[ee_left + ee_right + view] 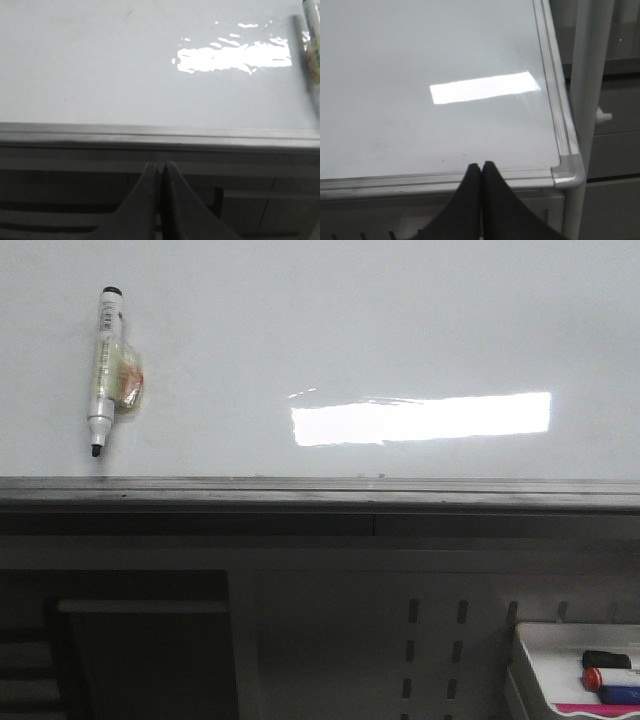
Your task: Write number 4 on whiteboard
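The glossy whiteboard (320, 350) fills the upper front view, its grey metal ledge (320, 492) along the bottom. No number 4 shows on it; its surface is blank. A white marker with black tip (104, 370) sticks to the board at the left, tip down, with a clear clip around it; its edge also shows in the left wrist view (311, 30). My left gripper (160, 166) is shut and empty, below the ledge (160, 135). My right gripper (481, 166) is shut and empty, at the board's bottom edge (440, 179) near its right corner (568, 172). Neither gripper shows in the front view.
A small white tray (570, 660) at the lower right holds black, red and blue markers (610, 678). A grey perforated panel (430, 650) and a dark shelf (140, 640) lie below the ledge. A white post (587, 100) stands just right of the board.
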Controlling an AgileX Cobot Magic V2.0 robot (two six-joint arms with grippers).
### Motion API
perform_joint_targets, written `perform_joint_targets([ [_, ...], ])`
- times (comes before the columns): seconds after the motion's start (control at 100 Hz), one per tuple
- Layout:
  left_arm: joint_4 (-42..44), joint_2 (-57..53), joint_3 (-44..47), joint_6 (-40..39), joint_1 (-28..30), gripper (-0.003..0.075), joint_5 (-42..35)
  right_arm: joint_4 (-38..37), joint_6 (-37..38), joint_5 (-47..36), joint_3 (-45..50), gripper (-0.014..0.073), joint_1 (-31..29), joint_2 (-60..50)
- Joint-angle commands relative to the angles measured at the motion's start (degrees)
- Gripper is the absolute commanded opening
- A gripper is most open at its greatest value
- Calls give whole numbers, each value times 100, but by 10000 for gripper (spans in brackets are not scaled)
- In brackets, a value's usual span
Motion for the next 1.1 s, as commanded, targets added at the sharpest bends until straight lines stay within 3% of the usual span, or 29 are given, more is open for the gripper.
perform_joint_targets([
  [0.0, -115, -103, 181, -10, 16, -20, -835, 182, -31, -74, -118, -64, -33, 28],
  [0.22, -256, 513, -303, -10, 63, -20, -644, 759, -31, 308, -690, -64, -33, 959],
  [0.39, -301, 1304, -984, -10, 63, -20, -632, 858, -31, 1399, -1566, -64, -4, 1783],
  [0.57, -301, 1723, -1187, -10, 63, -13, -699, 858, -31, 1021, -1686, -64, 55, 1863],
  [0.64, -355, 1835, -1187, -10, 50, 57, -725, 858, -31, 1044, -1686, -64, 55, 1863],
  [0.79, -707, 2091, -1153, -10, 50, 396, -1609, 858, -31, 1035, -1686, -64, 55, 1863],
  [0.84, -881, 2189, -1091, -10, 50, 466, -2021, 858, -31, 962, -1686, -64, 55, 1863],
  [0.98, -803, 2564, -1090, -10, 26, 457, -2593, 858, -31, 806, -1686, -64, 78, 1863],
  [1.09, -420, 3043, -1189, -10, -341, 449, -2717, 858, -31, 806, -1686, -64, 78, 1863],
])
